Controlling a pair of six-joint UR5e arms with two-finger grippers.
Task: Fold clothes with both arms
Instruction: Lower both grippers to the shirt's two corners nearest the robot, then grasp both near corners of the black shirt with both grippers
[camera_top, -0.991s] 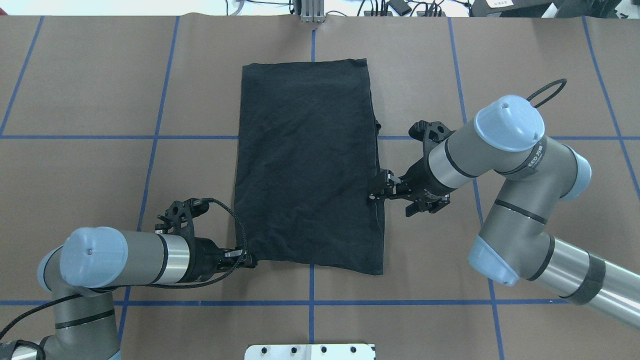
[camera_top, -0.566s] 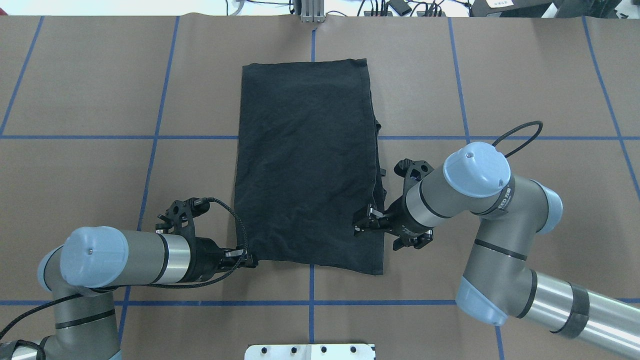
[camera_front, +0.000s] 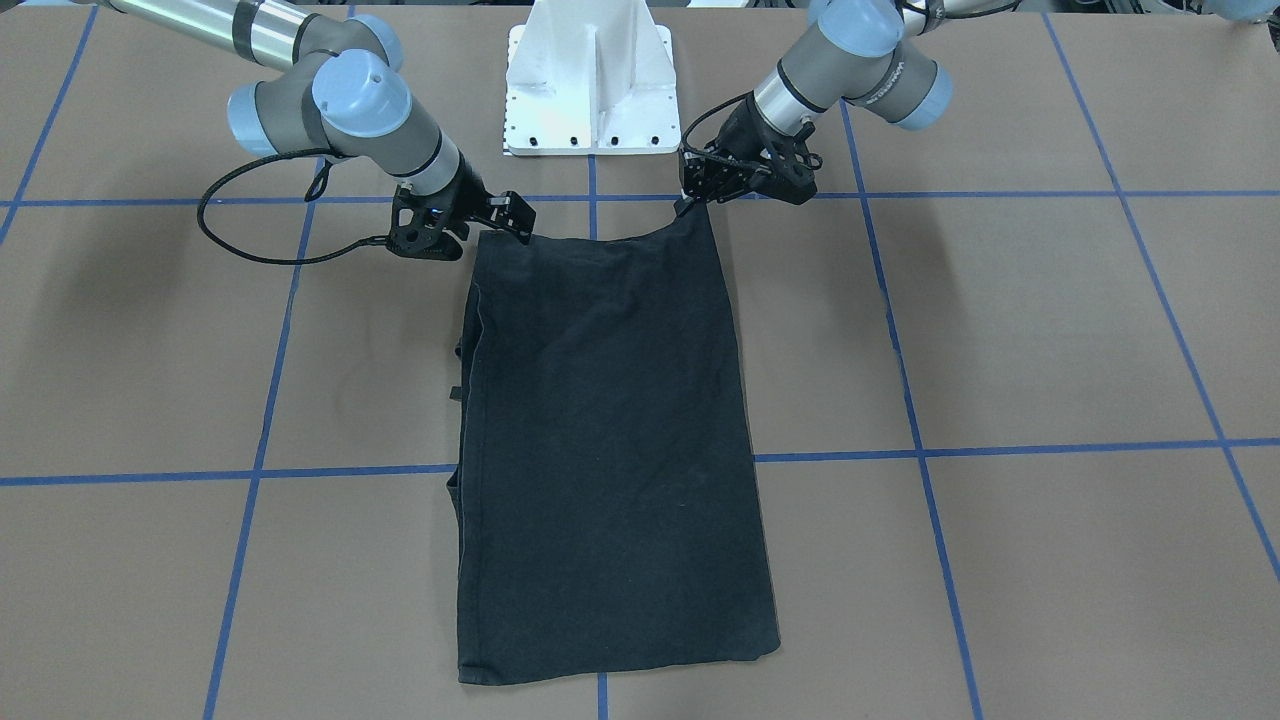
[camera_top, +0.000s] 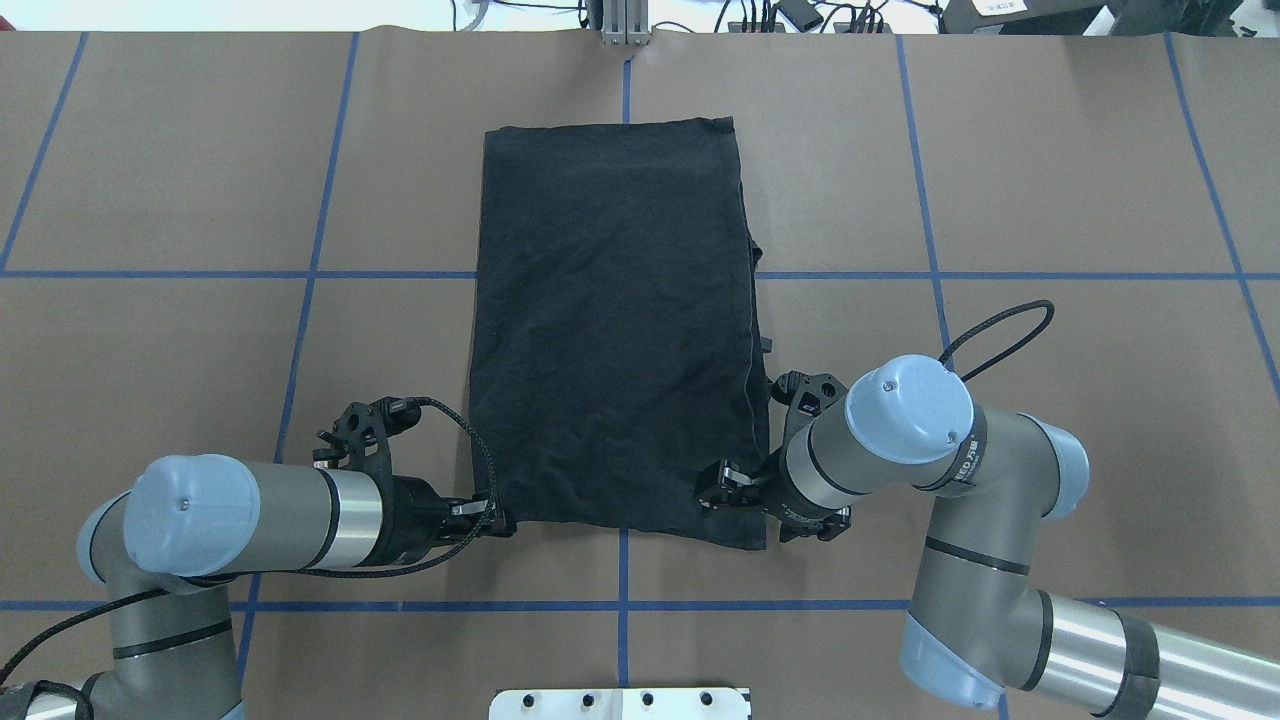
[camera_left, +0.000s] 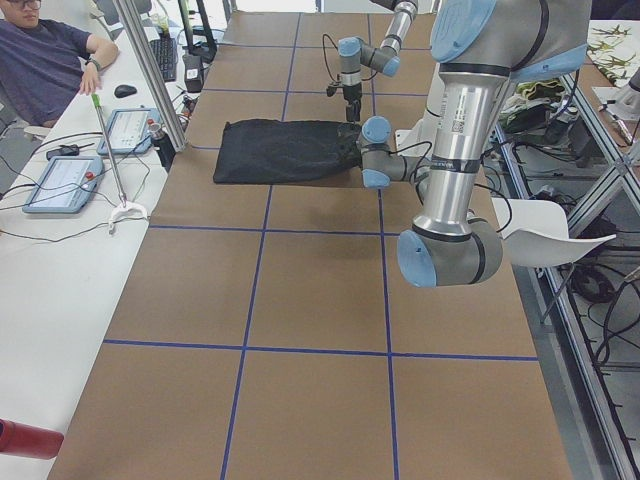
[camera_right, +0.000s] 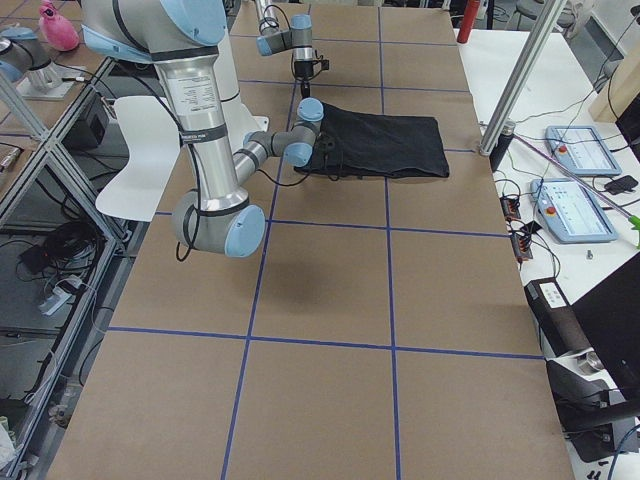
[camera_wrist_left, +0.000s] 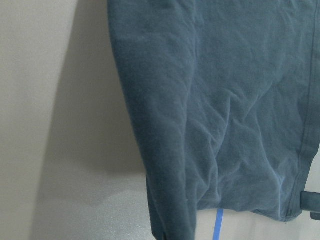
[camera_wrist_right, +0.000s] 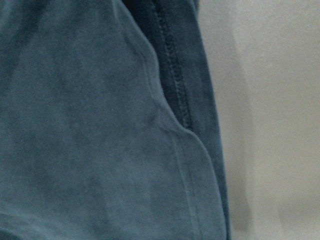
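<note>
**Item 1, lower left of the overhead frame.** The left arm (camera_top: 250, 515) lies low along the table (camera_top: 150, 400). The left gripper (camera_top: 497, 521) has its jaws closed narrow on the near left corner of the T-shirt (camera_top: 610, 320). In the front-facing view that corner is drawn up into a small peak at the jaws.

**Item 2, centre.** The T-shirt is black and folded to a long rectangle. It lies flat on the table, running from mid-frame up toward the top edge. No logo shows. Doubled layers and a small tab of cloth peek out along its right edge.

**Item 3, lower right of centre.** The right arm (camera_top: 905, 440) is bent over the table. The right gripper (camera_top: 715, 487) is over the T-shirt's near right corner. Its jaws appear apart and not yet pinched on the cloth. Whether they touch it cannot be told.

**Step in hand, as judged:** securing the second near corner for a lengthwise fold.

**Handling notes:**
- The right jaws should take every layer at the corner, as far out as the left grasp.
- Catching only the top layer would leave the under layers behind.
- Both corners should then rise level, with the near edge taut but not stretched.
- The edge should travel toward the far edge without dragging the cloth beneath.
</note>
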